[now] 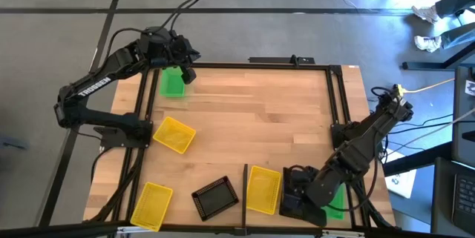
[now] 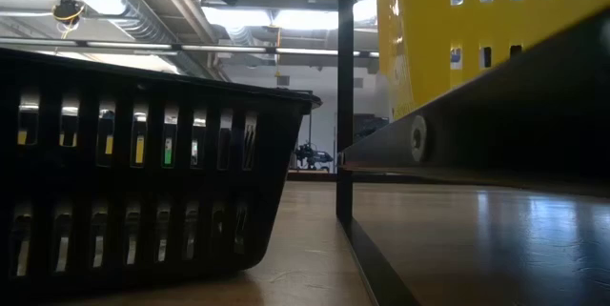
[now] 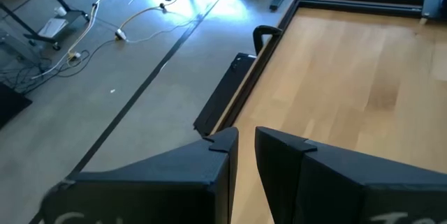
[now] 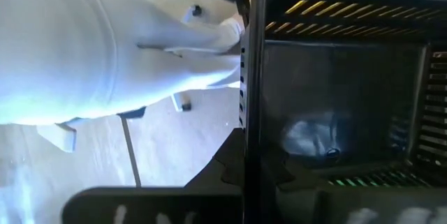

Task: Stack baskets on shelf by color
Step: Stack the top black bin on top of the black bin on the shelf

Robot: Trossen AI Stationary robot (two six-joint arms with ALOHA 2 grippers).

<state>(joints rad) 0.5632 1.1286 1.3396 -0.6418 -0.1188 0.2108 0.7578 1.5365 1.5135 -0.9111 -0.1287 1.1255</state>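
The planked wooden tabletop [image 1: 252,127] shows pale, striped boards inside a thin black frame. At its far left corner the left gripper [image 1: 185,67] hangs beside a green basket [image 1: 172,84], a small shallow rectangle of lattice plastic; in the left wrist view its two dark, blocky fingers [image 3: 209,175] stand slightly spread with a narrow gap and nothing between them. Two yellow baskets lie on the left side, one tilted near the left edge [image 1: 174,134] and one at the near left corner [image 1: 151,205]. A black basket [image 1: 215,197], turned at an angle, sits near the front edge, its slotted walls filling the low view [image 2: 143,201]. Just right of it a thin black bar [image 1: 246,186] edges the shelf, where a third yellow basket [image 1: 263,190] lies flat. The right gripper [image 1: 297,193] is raised at the near right corner, touching a black basket [image 4: 342,112] whose glossy floor and slotted rim fill the right wrist view; its fingers are pressed together, though whether they pinch the rim I cannot tell. Another green basket [image 1: 335,202] shows partly beneath that arm
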